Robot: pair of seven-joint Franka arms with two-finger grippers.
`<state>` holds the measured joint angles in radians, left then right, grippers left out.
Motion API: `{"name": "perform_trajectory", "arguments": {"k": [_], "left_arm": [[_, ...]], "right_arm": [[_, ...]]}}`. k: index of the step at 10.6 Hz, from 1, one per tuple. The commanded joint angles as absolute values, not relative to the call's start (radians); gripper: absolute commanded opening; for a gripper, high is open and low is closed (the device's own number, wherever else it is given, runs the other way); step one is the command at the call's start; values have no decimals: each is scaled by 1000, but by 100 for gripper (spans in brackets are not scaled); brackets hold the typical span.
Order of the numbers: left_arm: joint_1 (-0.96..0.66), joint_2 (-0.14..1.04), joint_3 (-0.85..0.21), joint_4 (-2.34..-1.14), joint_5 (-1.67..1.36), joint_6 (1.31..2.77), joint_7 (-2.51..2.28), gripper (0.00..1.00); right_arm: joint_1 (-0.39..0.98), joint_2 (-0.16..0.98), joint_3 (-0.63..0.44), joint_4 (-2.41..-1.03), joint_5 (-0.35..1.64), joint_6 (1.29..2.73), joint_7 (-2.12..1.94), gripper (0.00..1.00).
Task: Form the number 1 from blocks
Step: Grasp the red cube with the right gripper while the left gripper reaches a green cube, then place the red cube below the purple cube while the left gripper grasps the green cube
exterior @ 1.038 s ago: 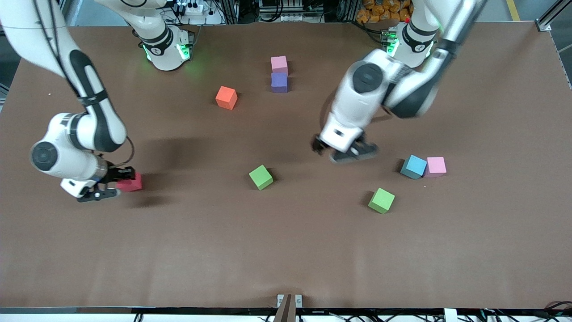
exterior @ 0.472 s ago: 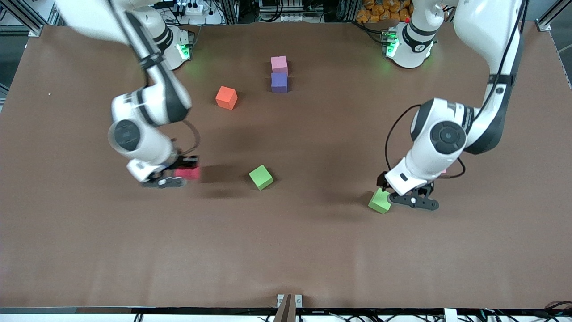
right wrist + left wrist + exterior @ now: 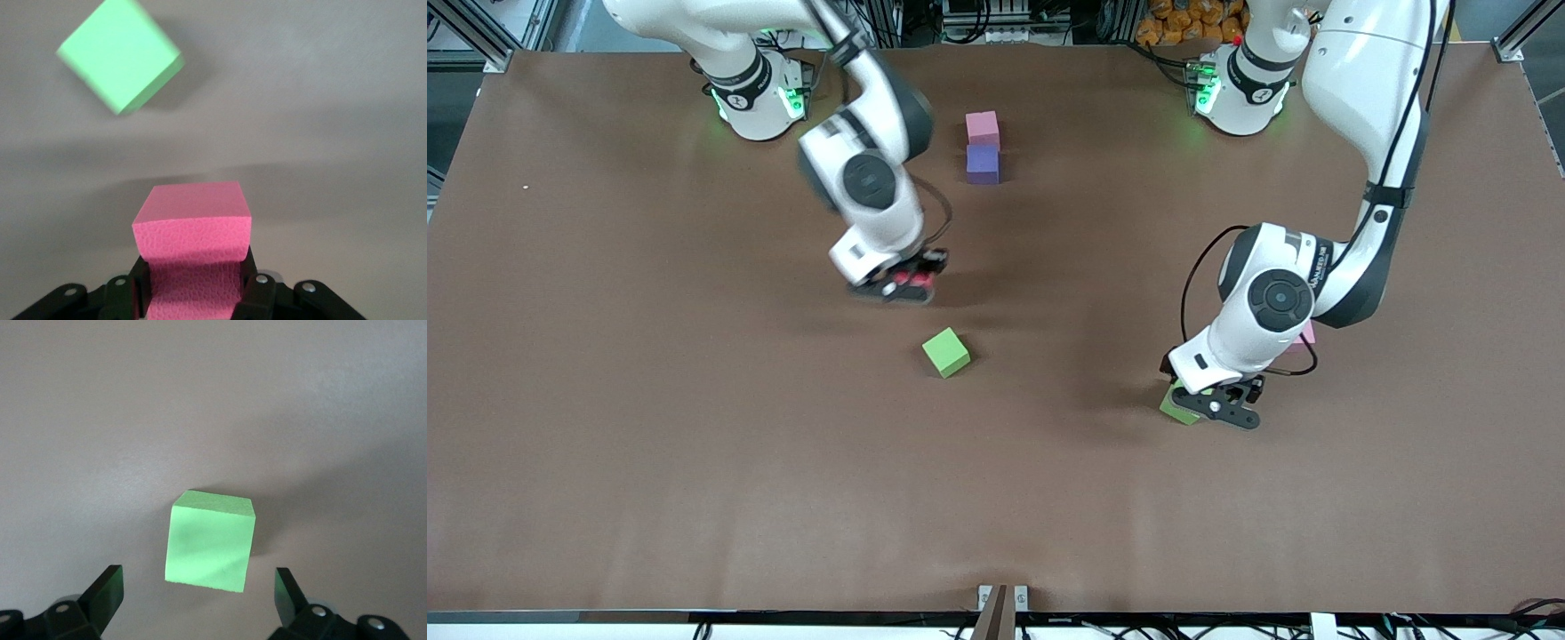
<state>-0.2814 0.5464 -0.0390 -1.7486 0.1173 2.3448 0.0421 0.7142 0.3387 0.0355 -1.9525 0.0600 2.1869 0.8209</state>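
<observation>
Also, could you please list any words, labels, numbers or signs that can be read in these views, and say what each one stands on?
None can be read.
The blocks, such as the green block and the purple block, have plain faces.
Small dark marks on the left arm are too small to read.

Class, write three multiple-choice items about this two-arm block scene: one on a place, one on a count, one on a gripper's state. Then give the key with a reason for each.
1. The purple block sits:
A. touching the pink block, nearer the front camera
B. in a gripper
C. on a green block

2. Green blocks in the front view:
A. one
B. two
C. four

3. The left gripper is:
A. shut on a block
B. open above a green block
C. out of view

Key: A, they touch in a column; B, one mid-table, one under the left gripper; B, fingers apart are above it. The right gripper holds the red block.
</observation>
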Motion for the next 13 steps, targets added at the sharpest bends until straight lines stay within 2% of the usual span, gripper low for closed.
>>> {"name": "perform_trajectory", "arguments": {"k": [1,3,6,13], "left_arm": [[-293,574,-2,-1732,74,2356,164,100],[-293,586,0,-1733,51,2358,179,100],[-293,604,0,-1729,28,2359,181,100],[-295,652,0,-1726,-15,2401,179,100]], "right_arm": [[831,333,28,-2003,110,2277,929,0],[935,339,28,-2039,110,2356,1032,0],[1023,365,28,-2043,110,2358,1120,0],[1091,419,26,-2068,110,2398,1215,0]]}}
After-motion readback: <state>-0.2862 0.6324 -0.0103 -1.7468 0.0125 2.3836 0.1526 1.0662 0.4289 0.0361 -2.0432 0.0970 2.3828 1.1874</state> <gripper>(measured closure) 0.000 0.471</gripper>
